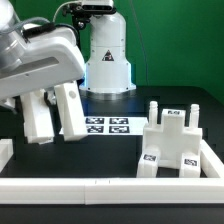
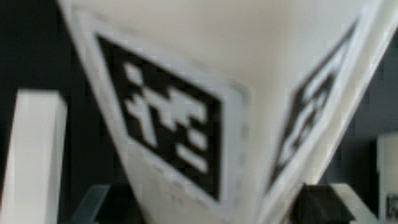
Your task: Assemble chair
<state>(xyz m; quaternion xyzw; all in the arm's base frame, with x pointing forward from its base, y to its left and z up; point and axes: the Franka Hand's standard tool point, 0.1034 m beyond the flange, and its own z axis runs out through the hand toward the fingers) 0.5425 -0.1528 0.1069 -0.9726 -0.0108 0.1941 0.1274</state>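
My gripper (image 1: pixel 52 98) hangs at the exterior view's left, above the table, shut on a white blocky chair part (image 1: pixel 68 112) that reaches down below the hand. In the wrist view this tagged part (image 2: pixel 178 110) fills the picture, wedged between the dark fingers (image 2: pixel 80 205) of my gripper (image 2: pixel 217 206). A partly joined piece of the chair (image 1: pixel 175 148), white with upright pegs and small tags, stands on the black table at the exterior view's right, well apart from the gripper.
The marker board (image 1: pixel 108 126) lies flat mid-table, in front of the robot base (image 1: pixel 108 55). A low white wall (image 1: pixel 110 190) runs along the front and up the right side (image 1: pixel 214 160). A white block end (image 1: pixel 5 150) shows at the left edge.
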